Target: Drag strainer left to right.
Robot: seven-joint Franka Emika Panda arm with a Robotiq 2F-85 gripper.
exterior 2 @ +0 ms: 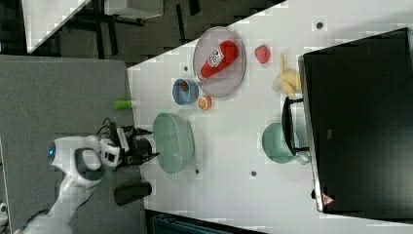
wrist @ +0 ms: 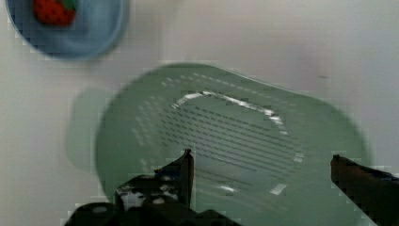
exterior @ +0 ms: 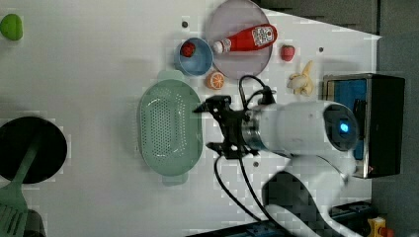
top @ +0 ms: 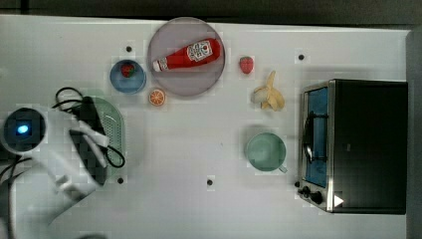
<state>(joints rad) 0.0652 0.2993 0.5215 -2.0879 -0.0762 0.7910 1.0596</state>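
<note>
Jaws stand wide apart on the gripper, holding nothing and poised over the strainer, one finger above the perforated base, the other out by the rim. The pale green strainer sits on the white table near the top view's left edge, just beside the blue bowl with its strawberry and the orange slice. Judged from here, the risk is a shallow hook: fingers catching only the sloped wall could slip off or tip the light plastic. A drag across might also run into the mint cup before the toaster oven.
</note>
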